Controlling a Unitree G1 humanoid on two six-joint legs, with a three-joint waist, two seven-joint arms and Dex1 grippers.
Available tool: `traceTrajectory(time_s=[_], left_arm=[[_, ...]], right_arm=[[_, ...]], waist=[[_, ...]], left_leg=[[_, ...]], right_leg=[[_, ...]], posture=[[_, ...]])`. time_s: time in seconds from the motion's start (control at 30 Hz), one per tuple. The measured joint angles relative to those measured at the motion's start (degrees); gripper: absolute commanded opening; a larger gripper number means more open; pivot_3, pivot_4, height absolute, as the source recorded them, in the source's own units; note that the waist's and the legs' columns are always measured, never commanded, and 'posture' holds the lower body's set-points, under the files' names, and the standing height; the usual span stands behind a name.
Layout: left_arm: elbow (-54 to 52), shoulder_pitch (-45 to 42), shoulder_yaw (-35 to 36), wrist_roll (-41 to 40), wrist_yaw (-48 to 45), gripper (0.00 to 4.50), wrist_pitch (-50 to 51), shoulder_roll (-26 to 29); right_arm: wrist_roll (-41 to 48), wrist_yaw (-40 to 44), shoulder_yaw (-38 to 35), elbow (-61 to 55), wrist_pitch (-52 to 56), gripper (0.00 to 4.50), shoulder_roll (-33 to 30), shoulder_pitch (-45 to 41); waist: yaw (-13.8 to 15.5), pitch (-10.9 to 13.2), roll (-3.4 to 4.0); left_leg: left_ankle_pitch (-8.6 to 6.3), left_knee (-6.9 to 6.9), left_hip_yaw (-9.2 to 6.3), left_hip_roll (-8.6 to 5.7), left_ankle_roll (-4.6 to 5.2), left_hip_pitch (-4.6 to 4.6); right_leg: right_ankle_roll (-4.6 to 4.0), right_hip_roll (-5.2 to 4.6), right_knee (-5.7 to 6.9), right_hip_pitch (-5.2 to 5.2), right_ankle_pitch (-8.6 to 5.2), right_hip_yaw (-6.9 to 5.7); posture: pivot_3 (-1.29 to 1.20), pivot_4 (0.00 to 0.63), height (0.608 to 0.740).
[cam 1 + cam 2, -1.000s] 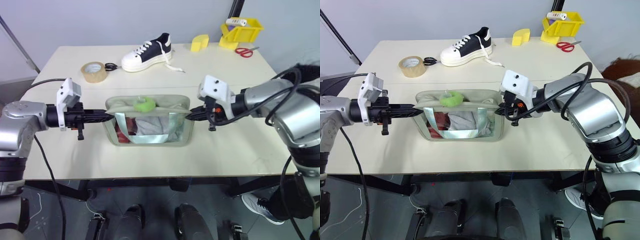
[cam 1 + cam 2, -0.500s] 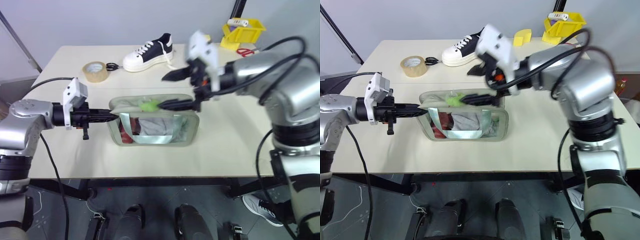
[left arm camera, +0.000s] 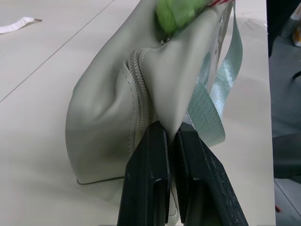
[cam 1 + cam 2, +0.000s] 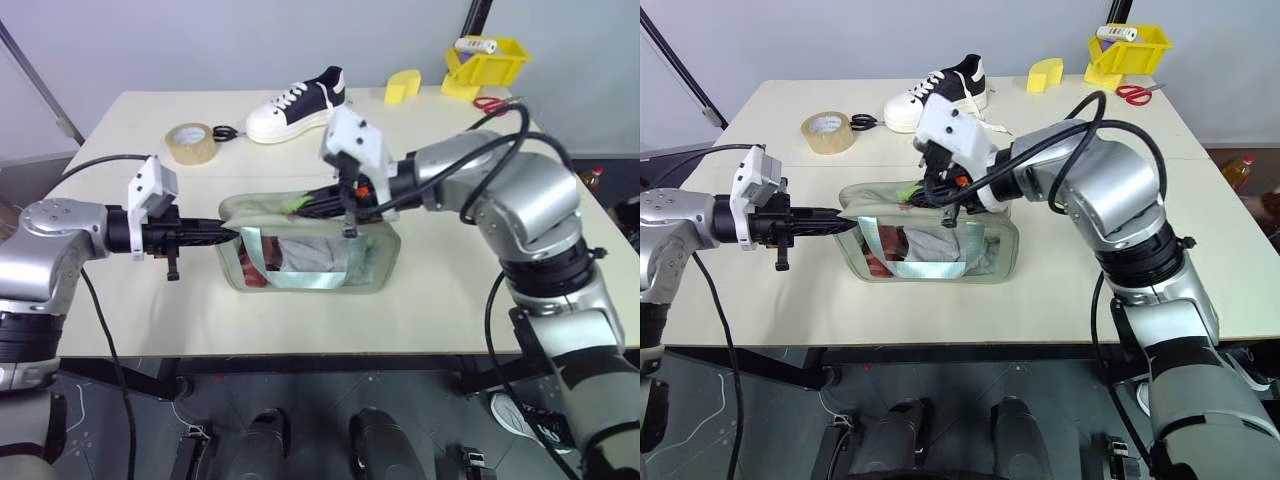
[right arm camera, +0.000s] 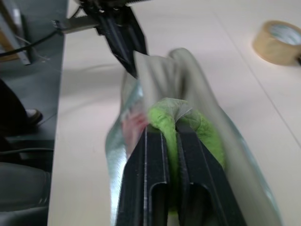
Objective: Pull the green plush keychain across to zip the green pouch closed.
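The pouch [image 4: 305,255] lies in the middle of the frame, on the near part of the table [image 4: 460,290], with its zipper side up. The left gripper [image 4: 222,236] comes from the left of the frame and is closed on the left end of the pouch; in the left wrist view its fingers [image 3: 149,179] pinch the fabric just beside the zipper. The right gripper [image 5: 170,141] reaches in from the right and is closed on the keychain [image 5: 186,129], which sits on top of the pouch, a little left of its middle.

The pouch looks soft and light, so I think it will fold or slide if only one end is pulled; the hold on the left end is needed as a counter-force. The keychain is fuzzy and squashy and may slip out. A better place to hold is probably low on the plush, near the zipper pull, with a pull along the zipper line toward the right of the frame.
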Motion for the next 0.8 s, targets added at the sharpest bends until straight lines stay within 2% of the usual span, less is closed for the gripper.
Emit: traceTrajectory(time_s=[0.07, 0.23, 0.3, 0.43, 0.63, 0.8], left_arm=[[0.0, -0.1, -0.1, 0.1, 0.1, 0.0, 0.0, 0.0], [0.1, 0.1, 0.0, 0.4, 0.3, 0.0, -0.2, 0.0], [0.1, 0.4, 0.2, 0.5, 0.5, 0.0, -0.3, 0.0], [0.0, 0.9, 0.5, 0.4, 0.7, 0.0, -0.6, 0.1], [-1.2, 1.2, 0.1, 0.1, 0.6, 0.0, -0.6, -0.1], [-1.1, 1.3, 0.3, -0.4, 1.5, 0.0, 0.1, 0.0]], right_arm=[[0.1, 0.1, -1.5, -0.1, 0.2, 0.02, -2.9, 0.7], [-1.1, 0.8, -6.4, 1.2, -0.6, 0.02, -15.8, 6.3], [-2.4, 1.6, -7.8, 1.4, -2.4, 0.02, -22.1, 10.9], [-6.1, 1.7, -8.2, 4.4, -6.7, 0.02, -28.9, 19.2], [-9.2, 0.1, -7.8, 3.8, -12.7, 0.02, -30.3, 26.7], [-10.8, -5.1, -5.2, -0.2, -10.0, 0.02, -23.3, 32.1]], waist=[[0.1, 0.0, 0.0], [0.3, 0.0, 0.0], [0.2, 0.0, 0.0], [-0.1, 0.0, 0.02], [0.0, 0.0, 0.05], [-0.1, 0.0, 0.03]], left_leg=[[0.0, 0.0, 0.0, 0.0, 0.0, 0.0], [-0.01, -0.02, 0.03, -0.03, 0.01, 0.02], [-0.01, -0.05, 0.04, -0.02, 0.02, 0.04], [-0.01, -0.05, 0.11, -0.01, 0.02, 0.1], [-0.01, -0.04, 0.12, 0.02, 0.02, 0.09], [-0.01, -0.03, 0.09, 0.04, 0.02, 0.14]], right_leg=[[0.0, 0.0, 0.0, 0.0, 0.0, -0.01], [0.01, -0.03, -0.08, 0.07, -0.01, -0.02], [0.01, -0.02, -0.1, 0.09, -0.01, -0.02], [0.01, -0.02, -0.08, 0.12, -0.01, 0.02], [0.01, -0.03, -0.08, 0.12, -0.01, 0.04], [0.01, -0.01, -0.08, 0.17, -0.01, 0.04]], posture=[[0.0, 0.15, 0.695], [0.0, 0.15, 0.695], [0.0, 0.15, 0.695], [0.0, 0.15, 0.695], [0.0, 0.15, 0.695], [0.0, 0.15, 0.695]])
